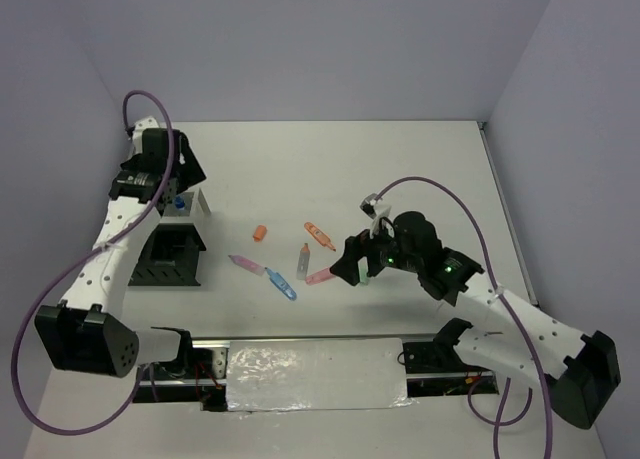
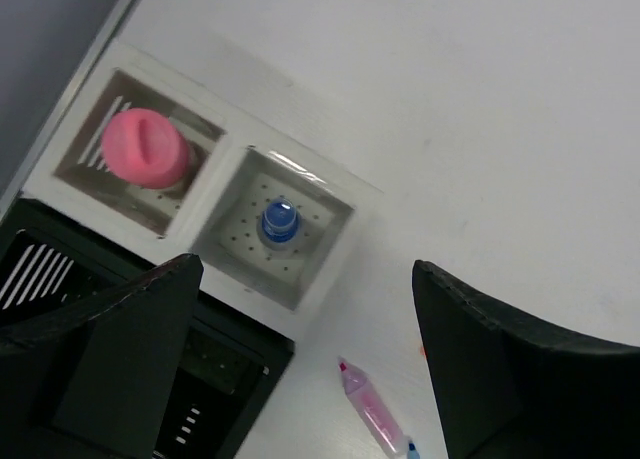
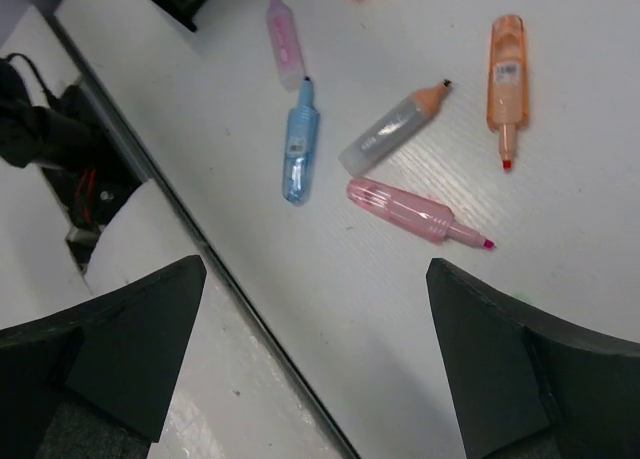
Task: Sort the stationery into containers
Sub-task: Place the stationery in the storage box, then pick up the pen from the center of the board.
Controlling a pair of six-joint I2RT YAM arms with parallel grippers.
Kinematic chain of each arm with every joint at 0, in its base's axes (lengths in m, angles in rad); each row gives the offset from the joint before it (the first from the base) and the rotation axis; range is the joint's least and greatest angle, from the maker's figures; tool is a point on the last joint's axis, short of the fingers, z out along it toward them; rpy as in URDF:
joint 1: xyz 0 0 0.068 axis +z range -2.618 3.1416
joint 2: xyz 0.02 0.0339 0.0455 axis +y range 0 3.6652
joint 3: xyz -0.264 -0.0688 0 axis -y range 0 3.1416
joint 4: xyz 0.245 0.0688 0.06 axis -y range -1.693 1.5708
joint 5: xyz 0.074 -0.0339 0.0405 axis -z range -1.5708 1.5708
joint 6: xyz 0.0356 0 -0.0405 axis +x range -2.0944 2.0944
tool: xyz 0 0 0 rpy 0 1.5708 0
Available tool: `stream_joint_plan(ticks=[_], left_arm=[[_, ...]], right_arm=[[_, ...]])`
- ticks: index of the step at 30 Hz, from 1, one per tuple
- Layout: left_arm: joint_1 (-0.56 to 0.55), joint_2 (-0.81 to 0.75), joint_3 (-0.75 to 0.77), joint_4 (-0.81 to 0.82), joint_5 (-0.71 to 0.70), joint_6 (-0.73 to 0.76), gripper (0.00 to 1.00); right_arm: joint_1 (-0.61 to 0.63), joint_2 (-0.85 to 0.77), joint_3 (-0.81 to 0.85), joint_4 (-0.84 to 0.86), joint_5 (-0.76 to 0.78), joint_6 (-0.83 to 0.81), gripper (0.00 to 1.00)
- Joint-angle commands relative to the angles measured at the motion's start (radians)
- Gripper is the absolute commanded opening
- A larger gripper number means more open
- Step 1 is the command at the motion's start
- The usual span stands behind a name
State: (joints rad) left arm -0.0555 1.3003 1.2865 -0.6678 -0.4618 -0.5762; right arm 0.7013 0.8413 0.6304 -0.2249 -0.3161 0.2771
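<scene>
Wide-apart dark fingers (image 2: 120, 364) of the left gripper (image 2: 310, 314) fill the bottom of the left wrist view, and nothing is held between them. Right under them sits the organizer (image 2: 212, 184). It has two white squares (image 2: 300, 297) side by side and black squares (image 2: 250, 367) touching them. One white square has a pink-capped tube (image 2: 147, 147) standing in it. The next white square has a blue-capped bottle (image 2: 279, 222) standing in it, with its cap up. On the table (image 2: 480, 99) just beside the organizer lies a light pink pen (image 2: 368, 411). The end of a blue pen (image 2: 412, 449) meets it at the bottom edge. In the right wrist view the right gripper (image 3: 315, 309) is open wide too, and its fingers (image 3: 130, 349) hold nothing. It hangs over the middle of the table. Beyond the gripper the pens lie flat. The light pink pen and the blue pen lie end to end. A grey pen (image 3: 392, 131) with an orange end lies just beside a dark pink pen (image 3: 412, 209). An orange pen (image 3: 507, 74) lies near them with its red tip pointing back at the gripper. From above, the left gripper is over the white squares at the far left, and the right gripper is just to the right of the pens. A small orange piece (image 1: 260, 233) lies alone between the pens and the organizer.
</scene>
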Motion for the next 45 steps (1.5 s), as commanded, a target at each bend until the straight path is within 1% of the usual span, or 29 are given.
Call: stream_joint_plan(ticks=[1,3,4,5,6,8,9,12,16,17,20,21,23,25,26,27,28,29,31,33,36,38,41,42,45], left_arm=[[-0.118,-0.071,0.022,0.06,0.038,0.062,0.99],[-0.191,-0.094,0.028,0.065,0.083,0.081,0.99],[-0.207,-0.099,0.028,0.063,0.113,0.09,0.99],[-0.219,-0.111,0.017,0.063,0.145,0.091,0.99],[-0.243,-0.119,0.01,0.063,0.184,0.087,0.99],[-0.273,-0.151,-0.025,0.076,0.207,0.076,0.99],[-0.299,-0.16,-0.038,0.08,0.218,0.075,0.99],[-0.331,-0.206,-0.081,0.088,0.261,0.064,0.99],[-0.365,-0.252,-0.153,0.14,0.435,0.078,0.99],[-0.372,-0.26,-0.183,0.149,0.446,0.078,0.99],[-0.405,-0.26,-0.243,0.172,0.437,0.062,0.99],[-0.414,-0.257,-0.257,0.195,0.445,0.046,0.99],[-0.434,-0.247,-0.298,0.229,0.474,0.027,0.99],[-0.495,-0.228,-0.299,0.225,0.46,0.013,0.99],[-0.516,-0.204,-0.279,0.209,0.413,0.01,0.99],[-0.552,-0.196,-0.27,0.195,0.366,0.009,0.99],[-0.563,-0.191,-0.265,0.182,0.358,0.009,0.99],[-0.57,-0.194,-0.259,0.18,0.356,0.009,0.99],[-0.581,-0.208,-0.256,0.168,0.361,0.016,0.99],[-0.58,-0.21,-0.231,0.13,0.332,0.028,0.99],[-0.581,-0.205,-0.208,0.053,0.298,0.059,0.99],[-0.58,-0.213,-0.199,0.021,0.287,0.071,0.99],[-0.58,-0.237,-0.197,0.004,0.284,0.091,0.99],[-0.581,-0.243,-0.199,-0.001,0.285,0.098,0.99],[-0.581,-0.26,-0.2,-0.007,0.285,0.105,0.99]], right_arm=[[0.0,0.094,0.054,0.004,0.087,0.04,1.0],[-0.002,0.13,0.066,-0.014,0.159,0.085,1.0],[0.0,0.159,0.072,-0.024,0.198,0.109,1.0],[0.0,0.176,0.08,-0.052,0.291,0.134,1.0],[-0.002,0.188,0.1,-0.079,0.351,0.193,1.0],[-0.002,0.237,0.123,-0.158,0.498,0.249,1.0],[-0.002,0.248,0.133,-0.177,0.53,0.284,1.0],[-0.002,0.265,0.137,-0.241,0.642,0.362,1.0],[-0.002,0.252,0.138,-0.326,0.764,0.448,1.0],[-0.002,0.251,0.14,-0.332,0.775,0.462,1.0],[0.0,0.246,0.117,-0.3,0.746,0.488,0.95],[0.0,0.248,0.105,-0.304,0.759,0.519,0.94],[-0.003,0.251,0.092,-0.3,0.804,0.522,0.92],[-0.054,0.274,0.097,-0.266,0.776,0.432,0.87],[-0.083,0.291,0.116,-0.266,0.737,0.404,0.86],[-0.145,0.332,0.13,-0.271,0.715,0.351,0.85],[-0.178,0.353,0.143,-0.268,0.694,0.317,0.85],[-0.21,0.376,0.155,-0.268,0.668,0.291,0.85],[-0.285,0.452,0.208,-0.267,0.617,0.177,0.86],[-0.337,0.527,0.227,-0.274,0.612,0.149,0.86],[-0.375,0.603,0.239,-0.252,0.513,0.093,0.84],[-0.384,0.643,0.252,-0.249,0.506,0.082,0.83],[-0.411,0.726,0.271,-0.261,0.486,0.07,0.73],[-0.416,0.758,0.272,-0.264,0.476,0.067,0.67],[-0.422,0.777,0.262,-0.255,0.419,0.056,0.63]])
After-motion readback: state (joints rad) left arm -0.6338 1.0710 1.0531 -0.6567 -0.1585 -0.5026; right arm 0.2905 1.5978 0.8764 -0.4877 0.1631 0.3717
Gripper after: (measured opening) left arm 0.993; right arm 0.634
